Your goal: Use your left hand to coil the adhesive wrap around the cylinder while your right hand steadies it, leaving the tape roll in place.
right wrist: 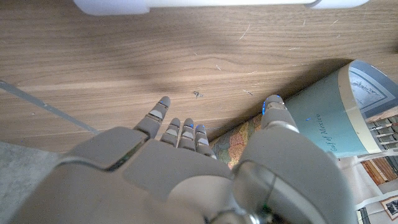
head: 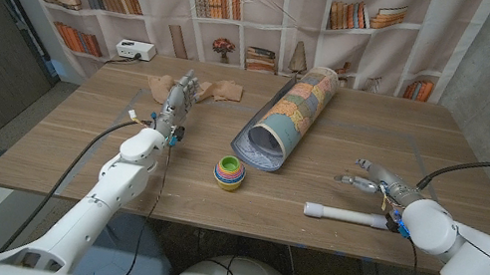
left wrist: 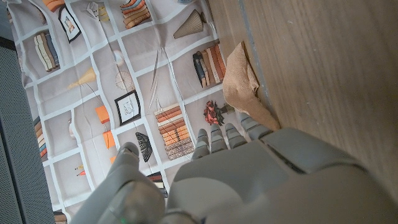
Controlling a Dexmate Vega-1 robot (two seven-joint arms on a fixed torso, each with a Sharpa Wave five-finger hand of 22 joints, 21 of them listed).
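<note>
A crumpled tan adhesive wrap (head: 201, 87) lies at the table's far left; the left wrist view shows the wrap (left wrist: 245, 87) just past my fingertips (left wrist: 217, 135). My left hand (head: 175, 103) stands close in front of it, fingers straight, holding nothing. A big map-printed cylinder (head: 289, 115) lies on its side in the middle, its open end toward me. A thin white tube (head: 344, 216) lies near the front right edge. My right hand (head: 368, 183) hovers open just behind the tube, fingers spread toward the big cylinder (right wrist: 336, 112). The white tube (right wrist: 199, 5) lies in front of my right hand (right wrist: 186, 174).
A stack of rainbow-coloured rings (head: 230, 172) stands at the front middle, between both hands. A white power strip (head: 136, 51) sits at the far left corner. A bookshelf-printed backdrop (head: 248, 7) hangs behind the wooden table (head: 446, 143).
</note>
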